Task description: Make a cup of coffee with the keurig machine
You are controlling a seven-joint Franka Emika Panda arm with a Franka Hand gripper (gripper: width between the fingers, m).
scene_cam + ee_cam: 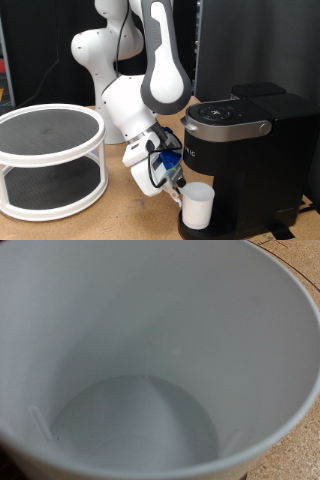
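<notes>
On the exterior view's left stands a white two-tier round rack [45, 160] with dark mesh shelves, resting on a speckled wooden tabletop [110, 220]. Behind it the room is dim, with a dark panel at the back and clutter too blurred to name.

In the middle, the white arm [150, 70] rises from its base, folds over at a grey-jointed elbow and slopes down towards the exterior view's right, its wrist low above the table. The gripper [176, 186] sits at the end of that slope, right against the cup [197, 205]; cables and a blue part crowd the hand, and whether the fingers are spread or pressed onto the rim cannot be told.

The cup stands upright on the drip tray of the keurig machine [245, 150], under its silver-trimmed round top, at the exterior view's right. Small pale lettering on the machine's front is only partly in view.

The wrist view is filled by the cup's [150, 360] white, empty interior, with a sliver of speckled tabletop [300, 440] beside it.
</notes>
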